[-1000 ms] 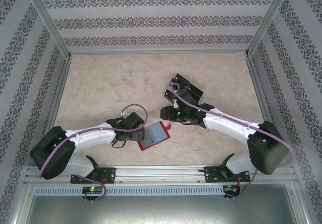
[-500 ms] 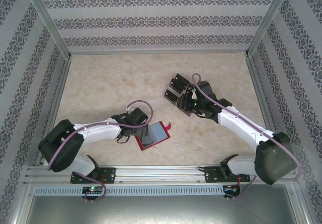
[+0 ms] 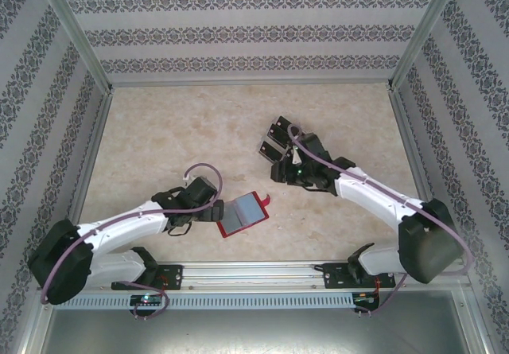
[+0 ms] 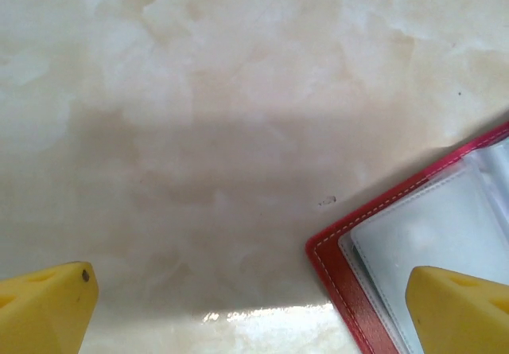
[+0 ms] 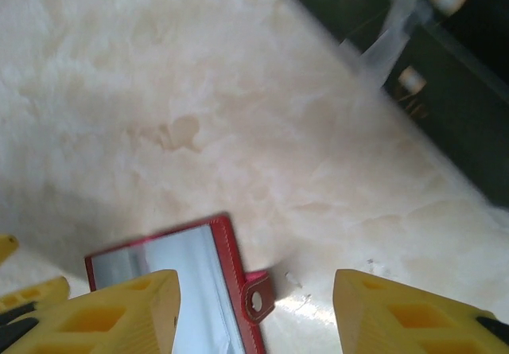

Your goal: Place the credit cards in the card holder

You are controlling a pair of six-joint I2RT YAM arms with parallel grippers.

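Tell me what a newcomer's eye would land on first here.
The dark-red card holder stands out most. It lies open near the front centre of the table, grey-blue pockets up, its corner between the fingers of the wide-open left gripper. Next come the black credit cards, clustered farther back and right of centre, beside the right arm. Ornate striped wallpaper frames it all.
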